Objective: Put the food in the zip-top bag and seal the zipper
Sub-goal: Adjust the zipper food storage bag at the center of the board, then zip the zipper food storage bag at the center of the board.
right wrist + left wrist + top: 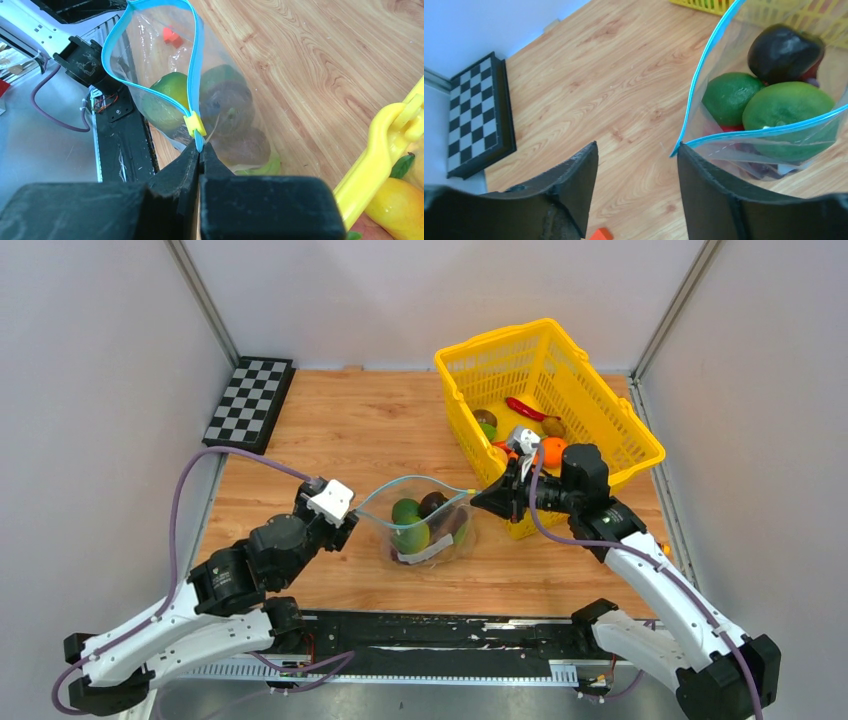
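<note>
Clenched tight, the right pincer (200,148) grips one end of the thin teal-blue zipper (195,65) on the clear, crinkly plastic zip-top bag (150,60), just below a small yellow slider clip (194,124). Only the right wrist view shows this pinch and clip plainly. In the top view the bag sits on the light wooden table (340,430) between the two arms, its mouth gaping in a loop, with the left pincer (345,527) at its left end. The left wrist view shows that pincer spread apart, grasping nothing, the bag's corner right at the tip of one black finger (704,190). That view also gives the clearest look inside the bag: two round green fruits (786,107) and a dark glossy fruit (781,50). The top view alone shows the whole yellow mesh basket (640,435) behind the right arm, holding an orange fruit (552,452) and a red chilli (525,408). A black-and-white chequered board (250,400) lies at the table's far left corner.
</note>
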Robot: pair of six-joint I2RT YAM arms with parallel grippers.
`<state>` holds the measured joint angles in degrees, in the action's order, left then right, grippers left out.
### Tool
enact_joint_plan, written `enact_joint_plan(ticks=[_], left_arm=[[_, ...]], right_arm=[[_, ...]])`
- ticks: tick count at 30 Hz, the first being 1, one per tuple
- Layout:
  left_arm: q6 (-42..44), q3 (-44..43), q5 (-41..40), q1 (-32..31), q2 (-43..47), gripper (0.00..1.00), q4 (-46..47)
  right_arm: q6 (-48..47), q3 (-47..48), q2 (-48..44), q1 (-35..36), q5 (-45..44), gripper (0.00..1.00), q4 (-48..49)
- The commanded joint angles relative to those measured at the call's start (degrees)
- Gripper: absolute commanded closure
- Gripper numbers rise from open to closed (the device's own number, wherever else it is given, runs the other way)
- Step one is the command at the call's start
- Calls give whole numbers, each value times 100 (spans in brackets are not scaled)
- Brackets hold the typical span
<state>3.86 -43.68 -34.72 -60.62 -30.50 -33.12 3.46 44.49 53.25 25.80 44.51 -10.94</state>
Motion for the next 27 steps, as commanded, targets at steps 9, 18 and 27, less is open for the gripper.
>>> enact_joint_plan(ticks=[9, 18, 27], left_arm=[[401, -1196, 2575, 16, -883, 15, 934], [491, -2264, 3861, 19, -2731, 0, 1326], [743, -3134, 3980, 16, -3782, 0, 645]], right_arm=[[-78, 209, 53, -39, -83, 100, 122], [-192, 259, 100, -34, -92, 100, 18], [-291, 345, 114, -35, -57, 100, -92]])
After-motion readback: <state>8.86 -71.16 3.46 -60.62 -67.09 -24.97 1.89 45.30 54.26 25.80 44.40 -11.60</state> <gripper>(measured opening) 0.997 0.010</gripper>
